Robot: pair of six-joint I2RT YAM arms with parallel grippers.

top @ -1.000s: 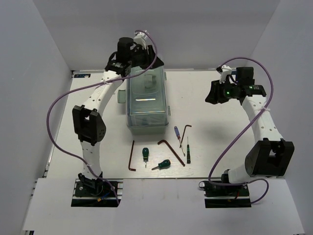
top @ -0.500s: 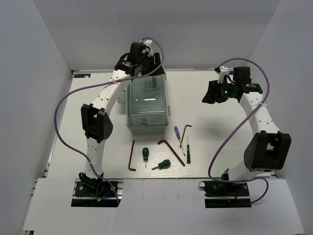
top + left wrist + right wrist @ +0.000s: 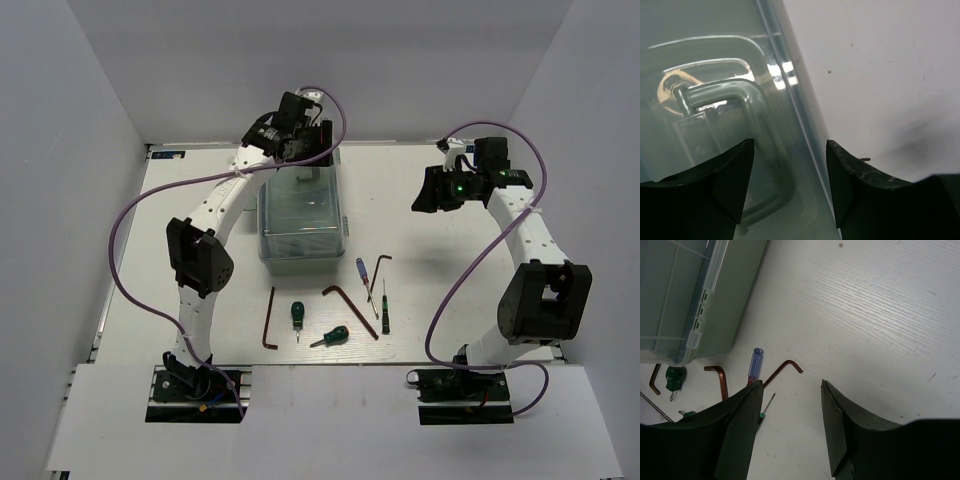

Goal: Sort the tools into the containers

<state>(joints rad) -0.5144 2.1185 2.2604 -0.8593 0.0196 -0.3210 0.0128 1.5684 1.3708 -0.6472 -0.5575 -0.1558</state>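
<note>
The left arm (image 3: 222, 190) reaches to the far end of the toolbox (image 3: 300, 215), which sits closed near the middle of the table (image 3: 430, 290). We see the left jaws standing well apart above it with nothing between them. In the left wrist view the translucent lid (image 3: 715, 30) and a handle (image 3: 747, 100) show through the gap, with the box's right edge running just under the right finger.

The right arm (image 3: 525, 225) holds the right jaws over bare table to the right of the toolbox, well apart from the tools. They are also spread and empty.

All seven tools lie on the table on the near side of the toolbox:
- The long hex key (image 3: 268, 320) is furthest left.
- The two green-handled screwdrivers (image 3: 297, 314) (image 3: 332, 336) lie between it and the second hex key (image 3: 350, 310).
- The blue-handled screwdriver (image 3: 362, 272) lies just beside the small hex key (image 3: 378, 272).
- The thin screwdriver (image 3: 385, 310) lies just on their near side.

From the right wrist we see the toolbox corner (image 3: 685, 295), and the blue handle (image 3: 756, 362) beside the small hex key's bend (image 3: 785, 369).
</note>
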